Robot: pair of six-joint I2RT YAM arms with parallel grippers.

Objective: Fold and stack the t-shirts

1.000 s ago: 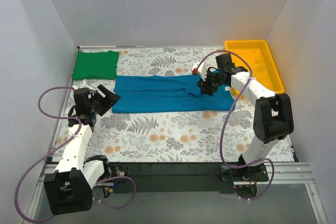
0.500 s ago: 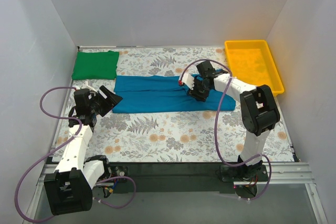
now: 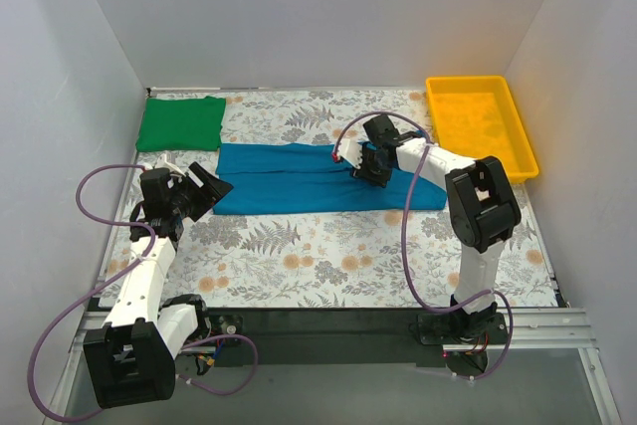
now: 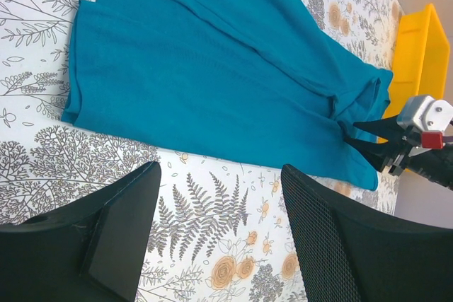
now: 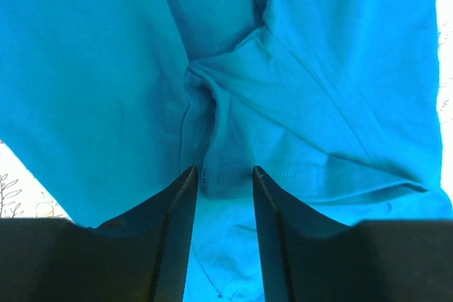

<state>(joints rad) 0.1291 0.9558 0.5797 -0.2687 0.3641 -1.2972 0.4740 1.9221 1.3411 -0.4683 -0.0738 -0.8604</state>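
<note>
The teal-blue t-shirt [image 3: 289, 181] lies in a long folded strip across the middle of the table. The green t-shirt [image 3: 180, 123] sits folded at the back left corner. My right gripper [image 3: 360, 168] is down on the teal shirt, right of its middle. In the right wrist view its jaws [image 5: 224, 170] stand a little apart, straddling a rumpled hem of the teal cloth [image 5: 318, 68]. My left gripper [image 3: 214, 189] hovers open near the strip's left end. The left wrist view shows that gripper [image 4: 219, 169] with only floral table between its fingers, and the teal shirt [image 4: 212, 83] beyond.
A yellow tray [image 3: 518, 136] stands at the back right, also seen in the left wrist view [image 4: 417, 47]. White walls close in the table on three sides. The right gripper [image 4: 350, 132] shows at the shirt's far end in the left wrist view.
My right gripper has come down onto the teal shirt, and its jaws have narrowed. The left arm has stayed put.
</note>
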